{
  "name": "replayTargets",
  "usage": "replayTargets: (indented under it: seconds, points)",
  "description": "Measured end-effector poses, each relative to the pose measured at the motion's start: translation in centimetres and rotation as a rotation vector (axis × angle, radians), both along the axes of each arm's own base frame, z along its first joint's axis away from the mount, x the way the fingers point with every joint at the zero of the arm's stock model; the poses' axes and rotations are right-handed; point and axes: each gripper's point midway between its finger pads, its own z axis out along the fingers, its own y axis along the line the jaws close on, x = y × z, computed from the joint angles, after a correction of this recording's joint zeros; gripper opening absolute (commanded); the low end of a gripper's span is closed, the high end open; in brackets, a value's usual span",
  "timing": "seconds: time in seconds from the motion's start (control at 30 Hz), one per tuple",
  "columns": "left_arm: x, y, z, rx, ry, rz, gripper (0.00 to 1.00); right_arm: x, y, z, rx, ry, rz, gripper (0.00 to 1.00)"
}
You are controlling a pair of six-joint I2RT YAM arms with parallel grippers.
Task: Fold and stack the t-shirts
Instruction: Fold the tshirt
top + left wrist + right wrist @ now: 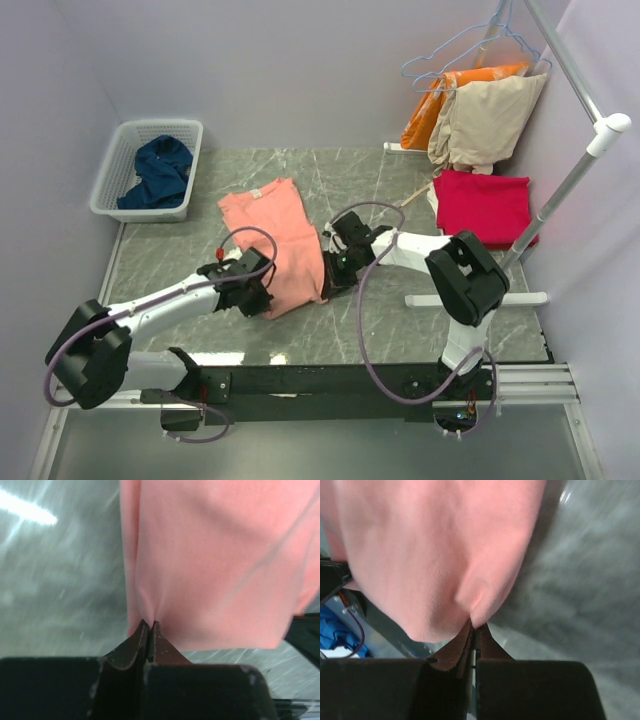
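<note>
The salmon-pink t-shirt (278,240) lies as a long folded strip in the middle of the marble table. My left gripper (262,295) is at its near left corner, and in the left wrist view that gripper (150,622) is shut on a pinch of the pink cloth (215,565). My right gripper (332,278) is at the near right corner, and in the right wrist view it (475,625) is shut on the pink hem (430,555). A crimson-red t-shirt (485,205) lies folded at the right. A navy-blue t-shirt (160,172) is crumpled in the basket.
A white mesh basket (112,170) stands at the back left. A white clothes rack (570,180) stands at the right, its foot (475,298) on the table. Orange (430,110) and beige (490,120) garments hang from it at the back right.
</note>
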Motion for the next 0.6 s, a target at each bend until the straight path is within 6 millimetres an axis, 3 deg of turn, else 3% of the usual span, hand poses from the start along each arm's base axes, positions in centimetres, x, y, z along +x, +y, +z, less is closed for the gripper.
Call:
replayTargets:
  seconds: [0.27,0.43,0.6]
  points:
    - [-6.0,1.4,1.5,0.057,0.091,0.101,0.01,-3.4,-1.4,4.1,0.000,-0.026,0.015,0.00]
    - [-8.8,0.5,3.6,-0.032,0.076,0.126,0.01,-4.9,-2.7,7.1,0.020,-0.059,0.008,0.00]
    - [-11.2,-0.1,4.3,-0.031,0.086,0.139,0.01,-6.3,-3.7,8.9,0.019,-0.066,0.030,0.00]
